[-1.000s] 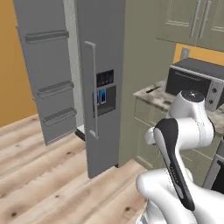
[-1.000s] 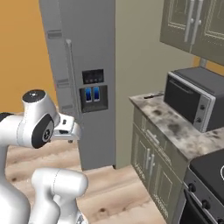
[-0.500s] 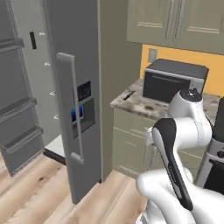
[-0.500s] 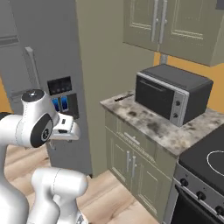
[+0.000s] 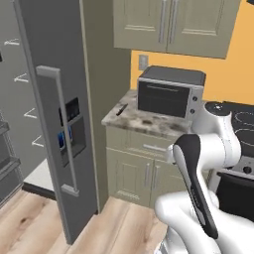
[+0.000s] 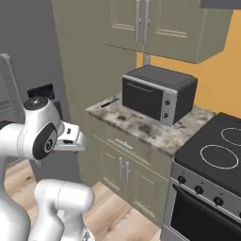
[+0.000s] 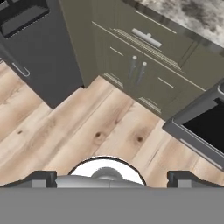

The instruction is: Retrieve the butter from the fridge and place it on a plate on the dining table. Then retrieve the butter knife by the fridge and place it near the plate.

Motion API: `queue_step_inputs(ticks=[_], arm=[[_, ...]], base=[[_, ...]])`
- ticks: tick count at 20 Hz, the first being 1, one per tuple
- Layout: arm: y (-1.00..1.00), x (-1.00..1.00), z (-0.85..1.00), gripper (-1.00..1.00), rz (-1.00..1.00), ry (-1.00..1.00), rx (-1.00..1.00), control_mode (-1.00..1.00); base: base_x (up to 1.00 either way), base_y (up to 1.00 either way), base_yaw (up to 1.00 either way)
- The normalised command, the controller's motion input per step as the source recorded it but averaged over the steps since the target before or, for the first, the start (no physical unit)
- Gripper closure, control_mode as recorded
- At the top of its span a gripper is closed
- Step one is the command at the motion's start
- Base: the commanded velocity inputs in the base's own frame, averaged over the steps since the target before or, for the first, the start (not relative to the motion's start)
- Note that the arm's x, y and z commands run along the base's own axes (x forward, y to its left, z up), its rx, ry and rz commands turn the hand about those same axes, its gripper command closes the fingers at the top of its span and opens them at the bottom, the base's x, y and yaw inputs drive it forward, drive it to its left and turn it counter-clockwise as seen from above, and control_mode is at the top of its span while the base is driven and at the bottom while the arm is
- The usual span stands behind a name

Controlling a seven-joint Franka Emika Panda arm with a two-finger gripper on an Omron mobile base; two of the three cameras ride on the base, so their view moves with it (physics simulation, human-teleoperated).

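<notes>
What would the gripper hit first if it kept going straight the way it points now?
Most likely the wooden floor in front of the sage-green cabinets. The open gripper points down at bare planks, with nothing between, though depth is hard to judge.

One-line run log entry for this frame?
claw: open, empty, over floor | butter knife: on counter left of microwave | fridge: door open

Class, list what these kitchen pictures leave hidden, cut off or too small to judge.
- Fridge: inside hidden by its door, left base view; no butter seen.
- Knife: tiny dark sliver on the counter; blade and handle indistinguishable.
- Stove: cut off by the right edge, right base view.
- Claw: fingertips barely rise at the bottom edge, hand view.
</notes>
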Motion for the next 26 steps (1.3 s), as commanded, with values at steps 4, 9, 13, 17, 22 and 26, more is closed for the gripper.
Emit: queue_step_inputs(ticks=[4, 9, 13, 17, 22, 26], arm=[[0.00, 0.00, 0.00, -1.00, 0.00, 0.00, 0.00, 1.00], [0.00, 0.00, 0.00, -1.00, 0.00, 0.00, 0.00, 1.00], [0.00, 0.00, 0.00, -1.00, 0.00, 0.00, 0.00, 1.00], [0.00, 0.00, 0.00, -1.00, 0.00, 0.00, 0.00, 1.00], [0.00, 0.00, 0.00, -1.00, 0.00, 0.00, 0.00, 1.00], [0.00, 0.00, 0.00, -1.00, 0.00, 0.00, 0.00, 1.00]], base=[[0.13, 0.28, -0.30], [0.81, 0.37, -0.21], [0.58, 0.12, -0.10], [0.28, 0.01, -0.14], [0.70, 0.13, -0.26], [0.87, 0.30, -0.01]])
